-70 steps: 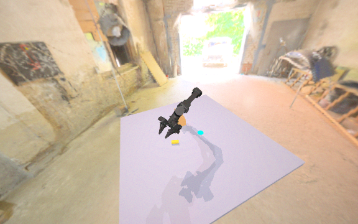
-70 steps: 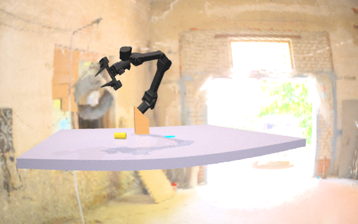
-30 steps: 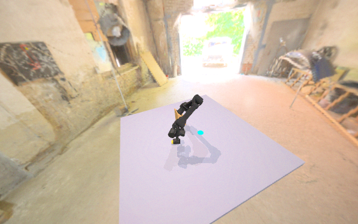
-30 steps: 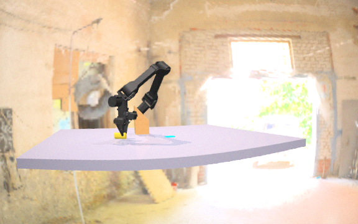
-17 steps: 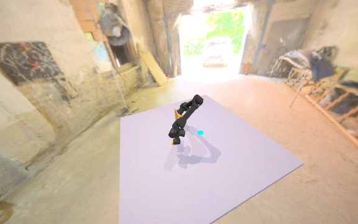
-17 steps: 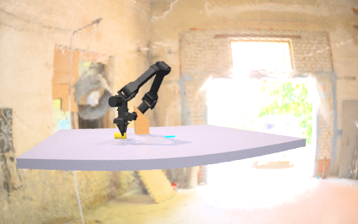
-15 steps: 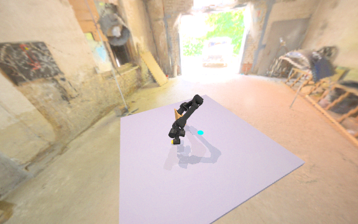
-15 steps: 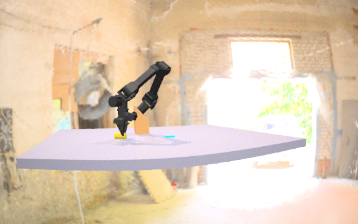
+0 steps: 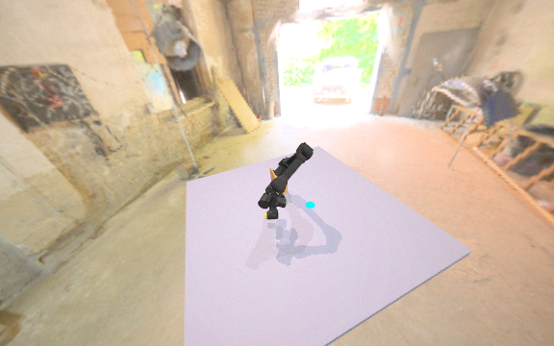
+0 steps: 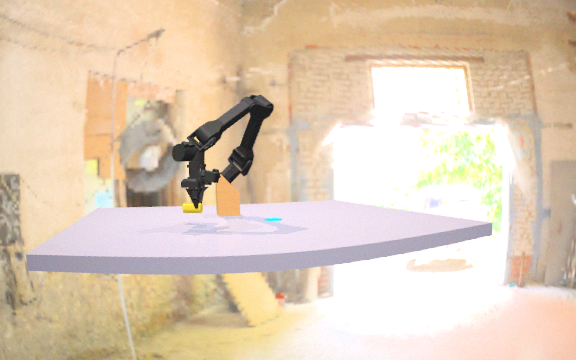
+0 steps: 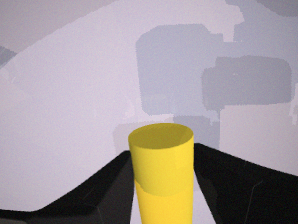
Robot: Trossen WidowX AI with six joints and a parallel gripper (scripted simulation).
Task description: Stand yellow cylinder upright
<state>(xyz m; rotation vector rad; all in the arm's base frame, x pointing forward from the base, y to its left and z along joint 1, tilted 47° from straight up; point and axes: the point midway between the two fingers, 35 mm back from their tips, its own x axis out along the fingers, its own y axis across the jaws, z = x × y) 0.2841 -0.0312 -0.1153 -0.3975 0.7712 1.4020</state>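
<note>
The yellow tall cylinder (image 9: 265, 215) (image 10: 191, 208) (image 11: 164, 172) is held level on its side, a little above the table top. My gripper (image 9: 271, 215) (image 10: 196, 205) (image 11: 161, 155) points down and is shut on it, one finger on each side. In the wrist view one round end of the cylinder faces up the picture and its other end is cut off by the lower edge. The cyan circle (image 9: 310, 205) (image 10: 273, 219) lies flat on the table, to the right of the gripper in the top and exterior views. Nothing stands on it.
The pale lilac table top (image 9: 239, 308) (image 10: 368, 225) bears the arm's shadow. An orange-brown block (image 10: 228, 200) with a slanted top stands beside the arm's base, between the held cylinder and the cyan circle in the exterior view.
</note>
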